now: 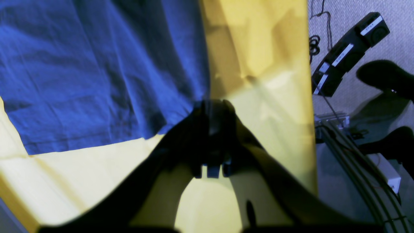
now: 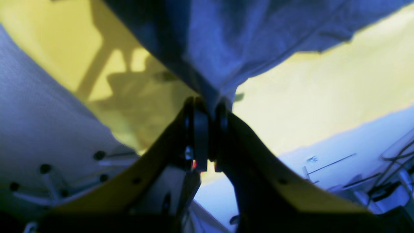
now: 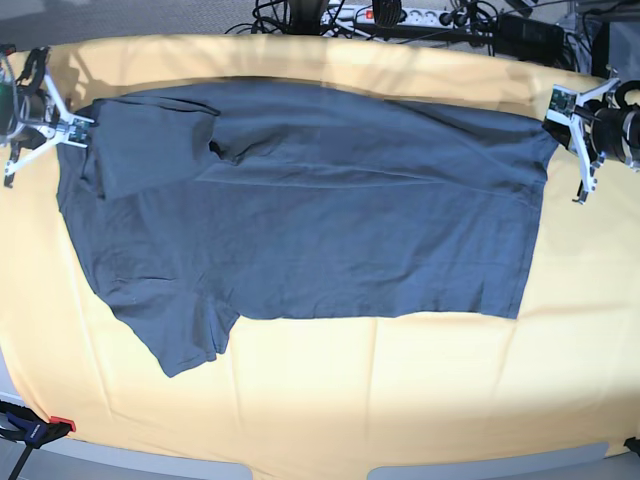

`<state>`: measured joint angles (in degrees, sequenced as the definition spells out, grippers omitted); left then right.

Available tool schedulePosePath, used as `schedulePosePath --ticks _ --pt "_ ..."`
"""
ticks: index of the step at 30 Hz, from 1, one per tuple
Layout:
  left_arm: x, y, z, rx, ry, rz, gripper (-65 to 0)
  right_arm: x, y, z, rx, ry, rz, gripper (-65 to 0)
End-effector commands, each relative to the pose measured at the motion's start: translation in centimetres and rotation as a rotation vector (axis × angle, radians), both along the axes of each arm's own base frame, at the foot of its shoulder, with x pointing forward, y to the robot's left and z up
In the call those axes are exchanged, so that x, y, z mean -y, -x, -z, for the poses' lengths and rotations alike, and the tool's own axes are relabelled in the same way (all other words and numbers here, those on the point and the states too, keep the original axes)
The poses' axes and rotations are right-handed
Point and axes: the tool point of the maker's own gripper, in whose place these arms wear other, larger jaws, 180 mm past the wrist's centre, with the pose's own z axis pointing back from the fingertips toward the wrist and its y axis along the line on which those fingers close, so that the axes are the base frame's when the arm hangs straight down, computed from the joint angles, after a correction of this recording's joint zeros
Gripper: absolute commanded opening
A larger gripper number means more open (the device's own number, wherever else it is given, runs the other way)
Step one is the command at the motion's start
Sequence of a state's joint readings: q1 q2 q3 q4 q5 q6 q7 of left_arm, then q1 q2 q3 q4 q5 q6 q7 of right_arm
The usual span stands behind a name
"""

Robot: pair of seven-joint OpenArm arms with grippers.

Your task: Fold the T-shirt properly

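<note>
Your left hand (image 1: 210, 106) is clamped on a corner of the wrinkly slate-grey cotton T-shirt (image 3: 310, 215), at the hem end near the far right corner of the surface. Your right hand (image 2: 207, 108) pinches a bunched fold of the same shirt near the far left corner, by the sleeve end. Between them the shirt is held up stretched above the large yellow cloth (image 3: 400, 390), one short sleeve pointing toward the near left corner. That cloth covers the surface out to its edges; dark cables (image 3: 400, 15) lie beyond the far edge.
</note>
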<state>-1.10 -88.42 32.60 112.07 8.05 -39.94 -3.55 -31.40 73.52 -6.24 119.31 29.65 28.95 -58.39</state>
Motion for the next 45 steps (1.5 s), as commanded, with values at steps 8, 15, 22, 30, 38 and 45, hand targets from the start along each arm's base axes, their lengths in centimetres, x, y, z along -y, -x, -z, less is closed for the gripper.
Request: schedulePosePath --ticks 8,15,22,30,38,45 --pt "1.0 2.9 0.8 -0.09 0.038 0.033 -65.0 0.5 1.3 -1.0 -0.105 0.011 -0.009 -65.0" --pt "0.4 4.6 1.8 -0.128 -0.001 0.069 -65.0 1.4 3.7 0.0 -0.178 0.064 -0.029 -65.0" --pt "0.5 4.6 1.8 -0.13 0.004 0.069 -65.0 2.1 3.0 -0.2 -0.14 0.109 -0.034 -65.0" --pt "1.4 4.9 1.5 -0.128 0.024 0.094 -65.0 2.1 3.4 -0.2 -0.156 0.105 -0.02 -65.0" --pt "0.7 4.7 1.7 -0.103 -0.02 0.133 -65.0 2.2 3.2 -0.2 -0.141 0.11 0.002 -65.0" --pt "1.6 4.9 1.4 -0.146 0.031 0.025 -34.4 2.0 3.2 -0.2 -0.126 0.089 0.051 -30.4"
